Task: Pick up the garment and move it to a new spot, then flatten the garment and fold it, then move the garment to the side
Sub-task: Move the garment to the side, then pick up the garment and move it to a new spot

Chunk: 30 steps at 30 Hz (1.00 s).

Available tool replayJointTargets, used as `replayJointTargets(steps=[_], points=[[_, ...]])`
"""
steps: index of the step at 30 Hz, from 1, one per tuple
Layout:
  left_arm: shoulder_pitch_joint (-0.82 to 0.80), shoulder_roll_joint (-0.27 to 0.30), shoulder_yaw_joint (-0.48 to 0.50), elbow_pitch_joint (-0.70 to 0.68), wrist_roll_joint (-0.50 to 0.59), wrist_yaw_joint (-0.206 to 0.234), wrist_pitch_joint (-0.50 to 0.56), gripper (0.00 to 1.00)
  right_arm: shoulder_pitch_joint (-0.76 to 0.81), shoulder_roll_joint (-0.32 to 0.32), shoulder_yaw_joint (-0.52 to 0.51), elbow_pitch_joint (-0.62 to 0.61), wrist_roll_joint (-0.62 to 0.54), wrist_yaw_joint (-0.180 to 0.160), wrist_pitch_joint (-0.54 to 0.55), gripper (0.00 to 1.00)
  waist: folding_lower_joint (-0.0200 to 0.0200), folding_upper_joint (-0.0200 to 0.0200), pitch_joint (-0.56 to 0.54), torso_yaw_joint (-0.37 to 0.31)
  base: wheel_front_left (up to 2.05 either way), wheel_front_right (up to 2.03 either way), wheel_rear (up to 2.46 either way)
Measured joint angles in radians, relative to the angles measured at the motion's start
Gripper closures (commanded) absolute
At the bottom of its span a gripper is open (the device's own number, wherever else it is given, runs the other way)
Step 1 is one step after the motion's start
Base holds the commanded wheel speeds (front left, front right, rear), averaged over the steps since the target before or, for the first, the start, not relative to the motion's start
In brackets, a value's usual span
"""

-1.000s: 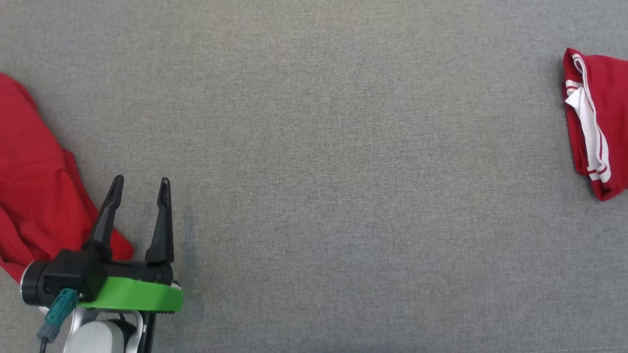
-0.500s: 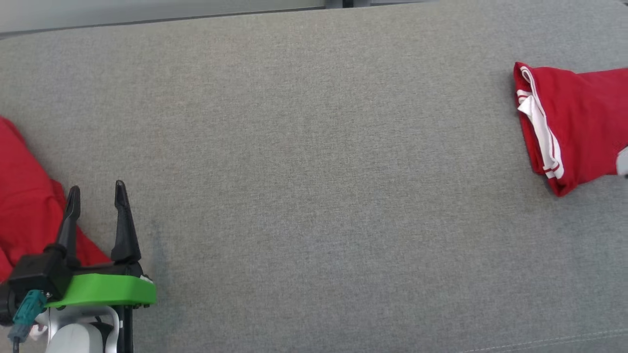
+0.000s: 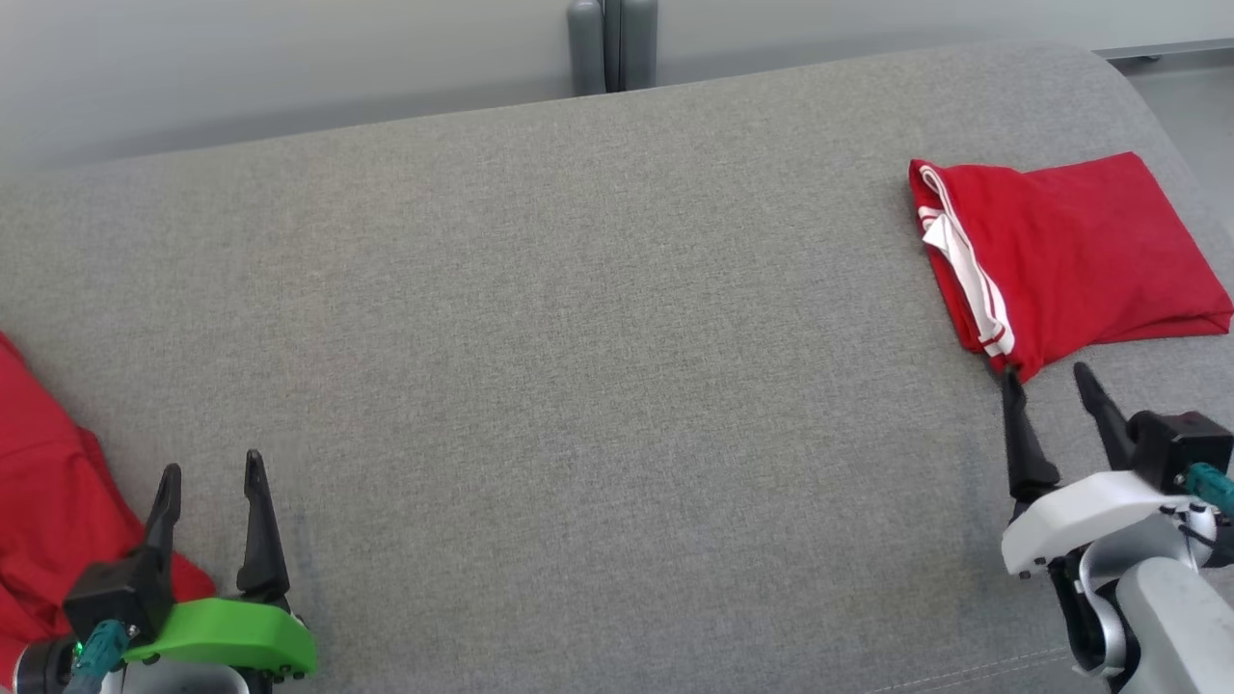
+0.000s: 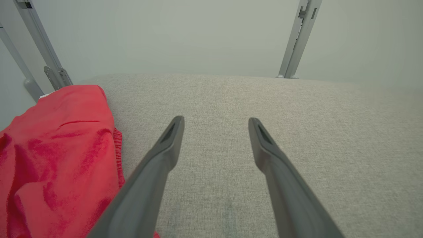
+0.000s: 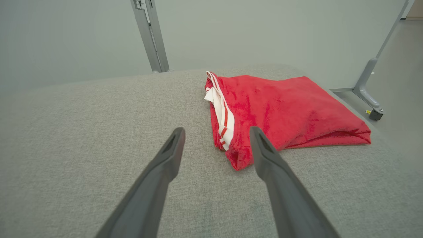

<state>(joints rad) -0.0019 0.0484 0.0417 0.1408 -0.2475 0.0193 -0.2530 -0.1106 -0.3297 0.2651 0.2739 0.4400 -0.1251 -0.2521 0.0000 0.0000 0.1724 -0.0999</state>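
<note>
folded red white-trimmed garment [image 3: 1070, 260] is lying far right, seemingly set aside | right gripper [image 3: 1045, 372] is hovering beside it, fingers spread wide, empty | left gripper [image 3: 212, 463], likewise, is waiting beside crumpled red cloth [image 3: 48, 501]

The left pincer [image 3: 212, 465] has long black fingers [image 3: 260, 540] on a green bracket [image 3: 231, 636], the right pincer [image 3: 1046, 373] a white casing [image 3: 1085, 516], each with a teal plug [image 3: 98, 642].

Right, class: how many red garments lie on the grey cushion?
2. A folded red garment lies far right, ahead of the right gripper; a crumpled red garment at the left edge, partly out of frame.
</note>
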Motion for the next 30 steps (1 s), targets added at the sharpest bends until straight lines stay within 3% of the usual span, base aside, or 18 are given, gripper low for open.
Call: replayJointTargets(steps=[4,10,30], points=[[0.037,0.0,0.003,0.043,0.008,0.003,0.0,0.0,0.04,0.037,0.016,0.014,-0.032,0.0,0.0,0.0,0.0,0.0,-0.028,-0.012,0.0,0.0,0.0],[0.044,-0.001,-0.009,0.063,0.008,0.003,0.0,0.0,0.084,0.062,-0.061,-0.016,-0.072,0.0,0.0,0.0,0.0,0.0,-0.066,-0.011,0.0,0.0,0.0],[0.041,-0.002,-0.012,0.093,0.008,-0.003,0.0,0.0,0.129,0.101,-0.088,-0.094,-0.173,0.002,0.0,0.0,0.0,0.0,-0.106,0.09,0.0,0.0,0.0]])
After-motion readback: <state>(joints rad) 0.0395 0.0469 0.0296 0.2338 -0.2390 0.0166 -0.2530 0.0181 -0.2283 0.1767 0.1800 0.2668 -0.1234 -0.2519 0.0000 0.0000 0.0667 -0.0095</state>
